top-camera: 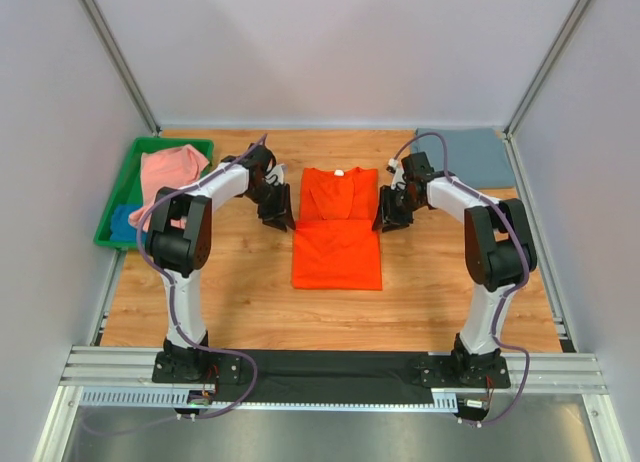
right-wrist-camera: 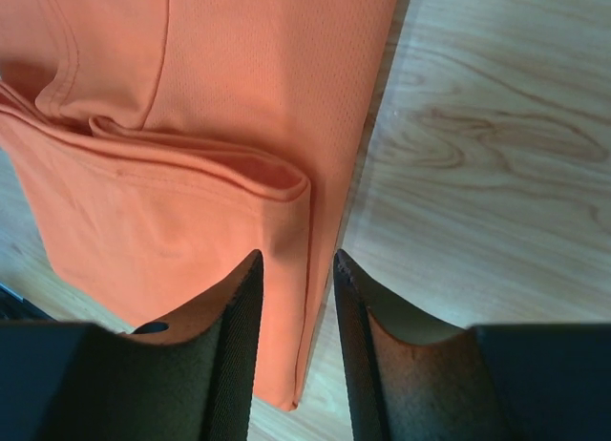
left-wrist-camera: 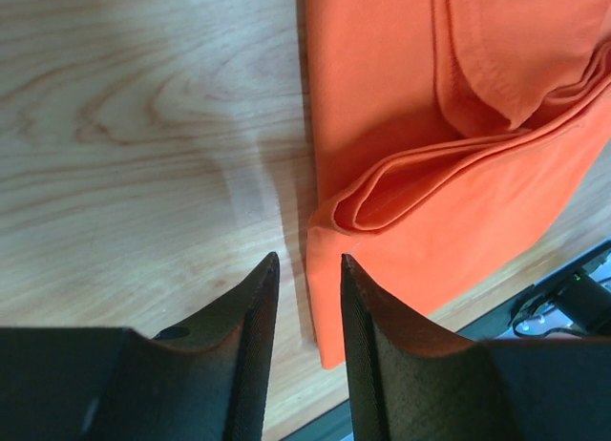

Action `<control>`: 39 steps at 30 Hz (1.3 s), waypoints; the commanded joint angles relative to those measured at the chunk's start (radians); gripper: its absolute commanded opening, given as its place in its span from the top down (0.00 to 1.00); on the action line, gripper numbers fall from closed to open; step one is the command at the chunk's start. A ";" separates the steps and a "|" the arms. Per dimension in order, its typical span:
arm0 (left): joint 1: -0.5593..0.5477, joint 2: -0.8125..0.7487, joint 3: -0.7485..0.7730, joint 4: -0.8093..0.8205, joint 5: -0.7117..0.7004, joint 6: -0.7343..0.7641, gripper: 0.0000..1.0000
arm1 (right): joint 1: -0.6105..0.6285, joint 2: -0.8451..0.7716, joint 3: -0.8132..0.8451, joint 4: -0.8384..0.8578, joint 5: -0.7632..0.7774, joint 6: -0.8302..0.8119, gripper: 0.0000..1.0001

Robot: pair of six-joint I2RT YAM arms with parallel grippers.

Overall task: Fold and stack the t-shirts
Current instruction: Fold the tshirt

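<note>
I am hovering over the desk (top-camera: 240, 282) with both arms reaching in toward the orange t-shirt (top-camera: 337, 247), which is lying flat in the middle of the wood with its collar pointing away from my bases. Its far half is showing folded layers on top, and a doubled fold is running across it at about mid-length. My left jaws are sitting at the shirt's left edge, level with that fold, and my right jaws are mirroring them at the right edge. In the left wrist view the gap between my dark fingers (left-wrist-camera: 239, 365) is narrow, and the shirt's edge is running down through that gap, with bare wood showing beside it — the jaws are parted a little and gripping nothing. The right wrist view is showing the same thing: a slim gap between the fingers (right-wrist-camera: 220, 365), the cloth's right edge lying under it, and nothing pinched. The pink t-shirt (top-camera: 170, 172) is lying crumpled in the green tray (top-camera: 170, 142) at the far left of the desk, with the blue t-shirt (top-camera: 122, 222) peeking out beneath it at the tray's near end. The grey-blue t-shirt (top-camera: 478, 154) is lying flat at the far right corner — right beside my right arm.
</note>
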 commanded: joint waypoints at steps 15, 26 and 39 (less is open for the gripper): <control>0.004 0.069 0.118 0.064 0.055 0.014 0.78 | 0.000 0.080 0.080 0.072 -0.047 -0.003 0.75; 0.004 0.031 0.101 0.112 0.108 -0.038 1.00 | 0.000 0.025 0.050 0.072 -0.012 0.031 0.81; 0.004 0.045 0.103 0.112 0.112 -0.058 1.00 | 0.000 0.037 0.075 0.077 -0.009 0.043 0.75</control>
